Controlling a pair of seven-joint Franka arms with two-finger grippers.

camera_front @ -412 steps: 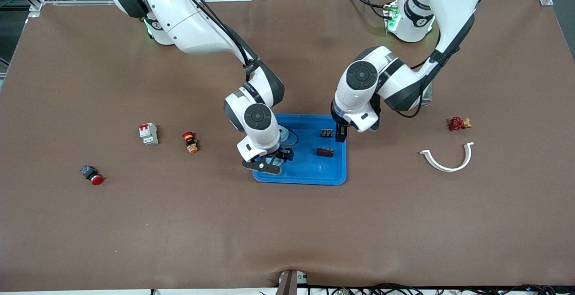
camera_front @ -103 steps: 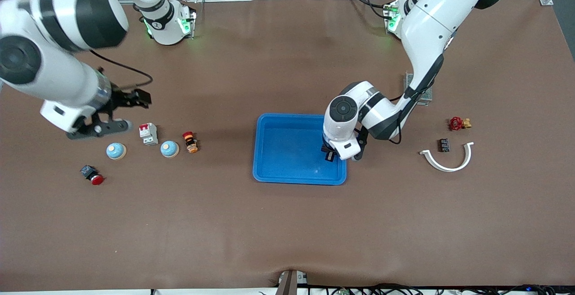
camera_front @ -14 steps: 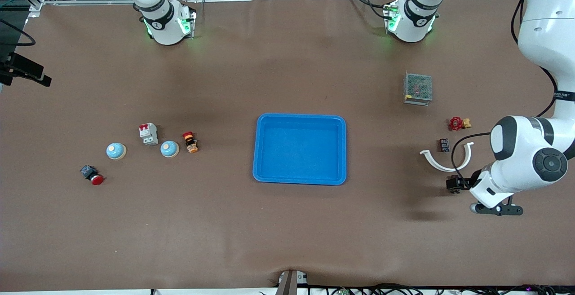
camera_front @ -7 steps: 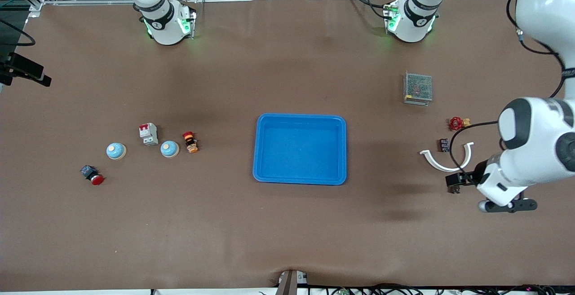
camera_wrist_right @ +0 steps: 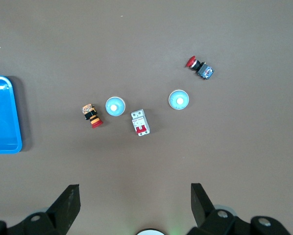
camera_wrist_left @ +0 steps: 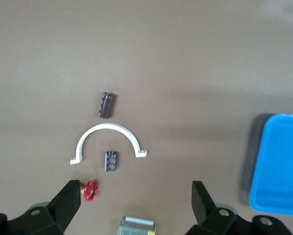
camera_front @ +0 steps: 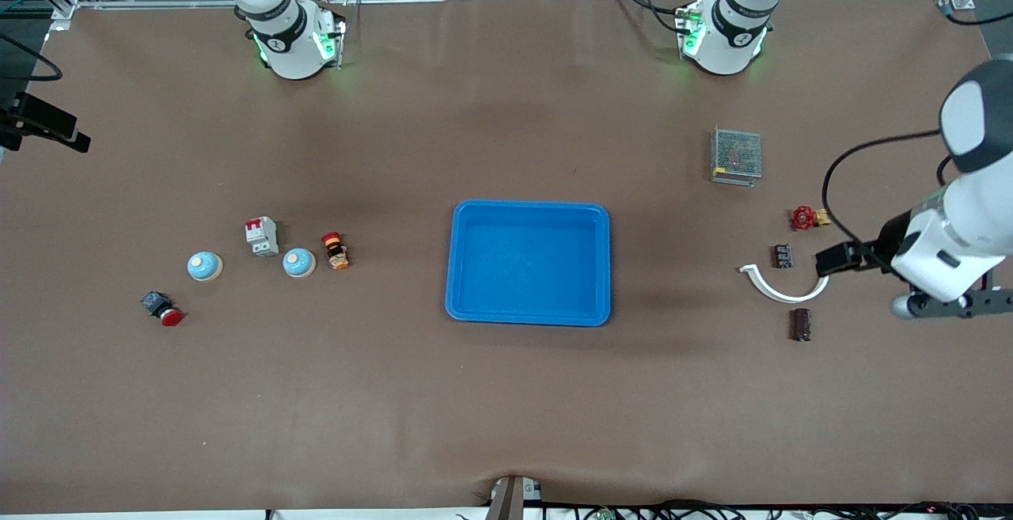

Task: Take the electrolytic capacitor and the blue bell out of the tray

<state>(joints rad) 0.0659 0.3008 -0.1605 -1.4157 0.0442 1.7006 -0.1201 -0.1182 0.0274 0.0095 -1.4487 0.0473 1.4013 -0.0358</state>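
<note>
**Both grippers empty; tray cleared**

The left gripper (camera_wrist_left: 132, 208) has its two dark fingers spread wide apart with nothing between them, and it hangs over the table toward the left arm's end. Below it lie a white curved plastic half-ring clamp (camera_wrist_left: 109, 142), a small dark brown ribbed block (camera_wrist_left: 107, 104) just outside the arc, a smaller dark component (camera_wrist_left: 111, 160) inside the arc, a red-handled valve (camera_wrist_left: 90, 190) and a metal mesh-covered box (camera_wrist_left: 137, 226).

The right gripper (camera_wrist_right: 134, 208), likewise spread wide and empty, hovers high over the right arm's end of the table. Under it lie two pale blue dome-shaped bells (camera_wrist_right: 115, 105) (camera_wrist_right: 179, 99), a white-and-red circuit breaker (camera_wrist_right: 140, 122), an orange-and-black push-button (camera_wrist_right: 91, 115) and a red-capped dark switch (camera_wrist_right: 199, 68).

The bright blue rectangular plastic tray (camera_front: 529, 211) sits mid-table, and nothing shows inside it. In the front view the dark brown ribbed block (camera_front: 801, 324) lies nearer the camera than the clamp (camera_front: 783, 282), well apart from the tray.

Judged from this layout, the removal step appears complete: both bells and the dark components rest on the table. Which dark part is the capacitor cannot be told. The next move would call only for both arms to withdraw. No brand, label or writing is legible.
</note>
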